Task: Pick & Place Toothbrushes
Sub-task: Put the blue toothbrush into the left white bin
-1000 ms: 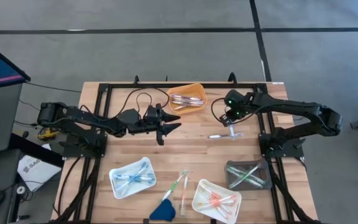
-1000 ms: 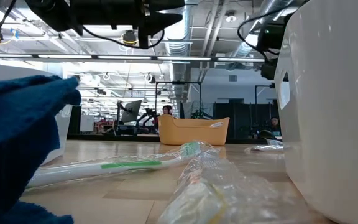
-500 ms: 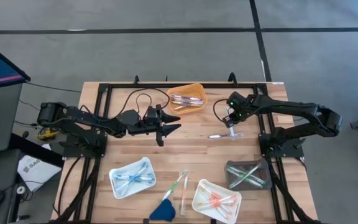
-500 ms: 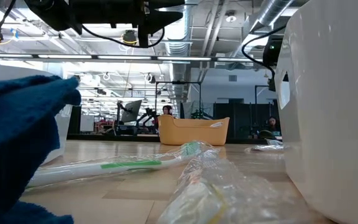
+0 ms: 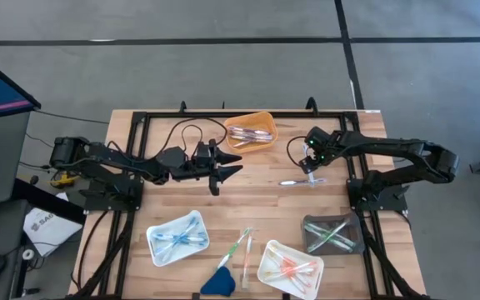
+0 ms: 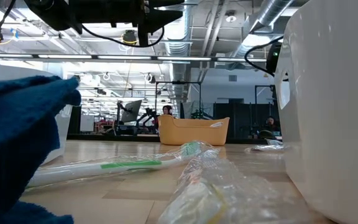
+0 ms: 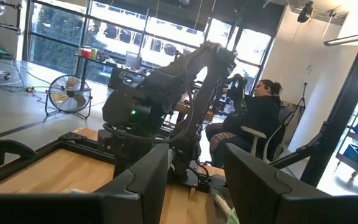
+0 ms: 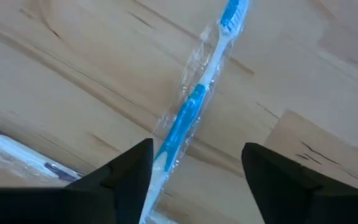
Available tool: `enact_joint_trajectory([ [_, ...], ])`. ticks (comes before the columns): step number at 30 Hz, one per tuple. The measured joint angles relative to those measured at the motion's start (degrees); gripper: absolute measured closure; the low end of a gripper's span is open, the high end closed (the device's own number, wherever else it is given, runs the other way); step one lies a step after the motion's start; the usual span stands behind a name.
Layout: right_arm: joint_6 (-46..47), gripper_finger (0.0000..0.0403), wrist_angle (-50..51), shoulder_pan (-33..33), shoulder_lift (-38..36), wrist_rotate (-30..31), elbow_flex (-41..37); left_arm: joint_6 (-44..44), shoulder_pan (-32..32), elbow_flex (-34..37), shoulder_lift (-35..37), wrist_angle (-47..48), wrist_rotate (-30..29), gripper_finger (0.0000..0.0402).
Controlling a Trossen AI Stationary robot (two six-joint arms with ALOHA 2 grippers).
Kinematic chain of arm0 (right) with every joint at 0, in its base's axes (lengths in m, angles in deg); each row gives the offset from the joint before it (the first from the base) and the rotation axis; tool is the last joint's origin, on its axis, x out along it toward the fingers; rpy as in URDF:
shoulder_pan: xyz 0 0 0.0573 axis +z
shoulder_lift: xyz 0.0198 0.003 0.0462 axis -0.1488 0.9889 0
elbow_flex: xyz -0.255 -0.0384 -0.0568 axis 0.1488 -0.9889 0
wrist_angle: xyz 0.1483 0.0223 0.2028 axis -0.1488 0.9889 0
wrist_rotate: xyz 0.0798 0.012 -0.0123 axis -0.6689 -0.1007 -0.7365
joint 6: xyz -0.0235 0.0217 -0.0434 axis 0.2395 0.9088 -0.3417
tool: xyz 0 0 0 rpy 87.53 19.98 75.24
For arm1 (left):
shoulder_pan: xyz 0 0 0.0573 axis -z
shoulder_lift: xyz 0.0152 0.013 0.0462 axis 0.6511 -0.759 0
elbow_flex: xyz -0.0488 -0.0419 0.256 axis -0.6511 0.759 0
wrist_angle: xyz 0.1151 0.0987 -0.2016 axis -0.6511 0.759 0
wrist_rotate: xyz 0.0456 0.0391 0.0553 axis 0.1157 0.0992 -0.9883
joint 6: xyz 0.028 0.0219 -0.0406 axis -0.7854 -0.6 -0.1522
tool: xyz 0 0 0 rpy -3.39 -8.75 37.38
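The right gripper (image 8: 194, 171) hangs wide open and empty just above a wrapped blue toothbrush (image 8: 188, 115) lying on the table (image 5: 257, 196) below the orange tray (image 5: 252, 131), seemingly mid-pick, so next it should lower and close.

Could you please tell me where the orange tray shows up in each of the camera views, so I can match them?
High view: the orange tray sits at the table's far edge, near the middle.
Low view: it stands in the distance at picture centre, on the tabletop.
Left wrist view: not in it.
Right wrist view: not in it.
Shared landmark: the green-and-white toothbrush, lying in the low view's foreground.
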Motion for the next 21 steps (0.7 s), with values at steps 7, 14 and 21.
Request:
enact_joint_trajectory([
  [7, 0.6, 0.0154, -2.1, 1.8, 0.0, 0.0, 0.0, 0.0, 1.4, 0.0, 0.0, 0.0, -0.2, 0.0253],
  [14, 1.6, 0.0154, -3.5, 2.8, 5.3, -0.1, 0.0, 0.0, 2.8, 0.0, 0.0, -0.3, -1.3, 0.0253],
  [21, 0.6, 0.0154, -3.3, 2.6, 14.4, -1.0, 1.2, 0.0, 4.4, 0.0, 0.0, -0.4, -2.0, 0.0253],
])
